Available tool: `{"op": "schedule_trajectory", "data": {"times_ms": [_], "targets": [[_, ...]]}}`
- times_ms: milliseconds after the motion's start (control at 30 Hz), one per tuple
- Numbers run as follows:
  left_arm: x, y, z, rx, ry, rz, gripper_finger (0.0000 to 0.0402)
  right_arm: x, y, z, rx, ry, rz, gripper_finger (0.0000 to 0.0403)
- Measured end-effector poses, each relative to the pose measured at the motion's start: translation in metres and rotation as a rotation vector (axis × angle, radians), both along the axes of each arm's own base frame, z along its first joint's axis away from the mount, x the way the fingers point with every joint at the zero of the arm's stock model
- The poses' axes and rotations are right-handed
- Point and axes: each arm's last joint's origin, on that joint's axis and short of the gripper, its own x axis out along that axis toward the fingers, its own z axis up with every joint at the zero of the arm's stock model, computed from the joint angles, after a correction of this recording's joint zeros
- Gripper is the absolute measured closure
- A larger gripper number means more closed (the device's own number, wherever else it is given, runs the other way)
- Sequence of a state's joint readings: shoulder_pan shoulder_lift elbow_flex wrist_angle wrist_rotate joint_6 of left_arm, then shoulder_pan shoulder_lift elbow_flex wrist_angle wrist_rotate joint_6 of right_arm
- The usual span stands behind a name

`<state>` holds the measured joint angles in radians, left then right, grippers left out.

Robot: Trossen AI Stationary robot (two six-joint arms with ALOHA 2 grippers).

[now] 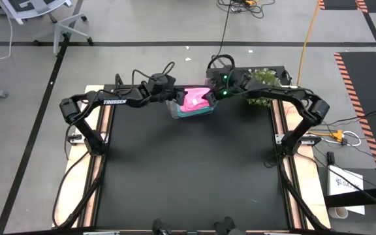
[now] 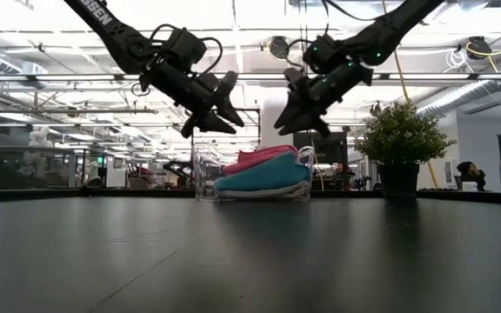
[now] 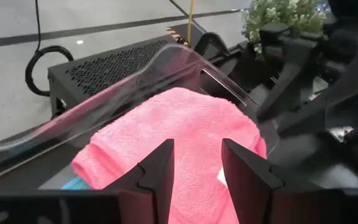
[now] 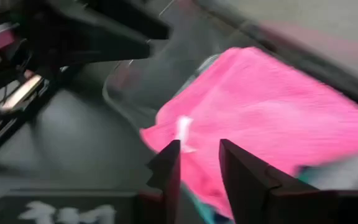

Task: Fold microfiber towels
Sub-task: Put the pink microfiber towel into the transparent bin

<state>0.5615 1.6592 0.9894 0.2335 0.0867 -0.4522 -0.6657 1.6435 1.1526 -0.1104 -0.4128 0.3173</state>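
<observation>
A clear plastic tub (image 2: pixel 205 178) stands at the table's far middle with a stack of folded towels in it. The bright pink towel (image 1: pixel 194 100) lies on top, over the teal towel (image 2: pixel 263 178) and a pale towel (image 2: pixel 263 193) at the bottom. My left gripper (image 2: pixel 229 109) hangs open above the tub's left side. My right gripper (image 2: pixel 287 113) hangs open above its right side. Both point slanting down at the pink towel (image 3: pixel 185 124) and touch nothing. The pink towel also shows in the right wrist view (image 4: pixel 266 118).
A potted plant (image 2: pixel 400 143) stands right of the tub at the table's far edge. A black box (image 3: pixel 104 68) sits behind the tub. The dark table mat (image 1: pixel 188 170) stretches toward the near edge.
</observation>
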Motion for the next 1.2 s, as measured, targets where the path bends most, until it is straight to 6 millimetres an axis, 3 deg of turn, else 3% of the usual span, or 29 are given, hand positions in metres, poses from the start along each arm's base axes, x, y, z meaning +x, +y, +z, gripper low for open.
{"op": "schedule_trajectory", "data": {"times_ms": [200,433,1000,1200], "targets": [[0.001,-0.001,-0.001,-0.016,-0.002,-0.011,0.0266,0.014,-0.001,-0.027,0.017,0.059,0.011,0.0389],[0.001,-0.005,0.007,-0.049,-0.056,-0.052,0.0266,0.019,0.006,-0.049,0.086,0.150,0.035,0.0401],[0.003,-0.011,0.009,-0.139,-0.096,-0.158,0.0266,0.034,0.047,-0.049,0.147,0.205,0.157,0.0402],[0.001,-0.012,0.012,-0.137,-0.104,-0.184,0.0266,0.037,0.062,-0.032,0.058,0.176,0.175,0.0403]]}}
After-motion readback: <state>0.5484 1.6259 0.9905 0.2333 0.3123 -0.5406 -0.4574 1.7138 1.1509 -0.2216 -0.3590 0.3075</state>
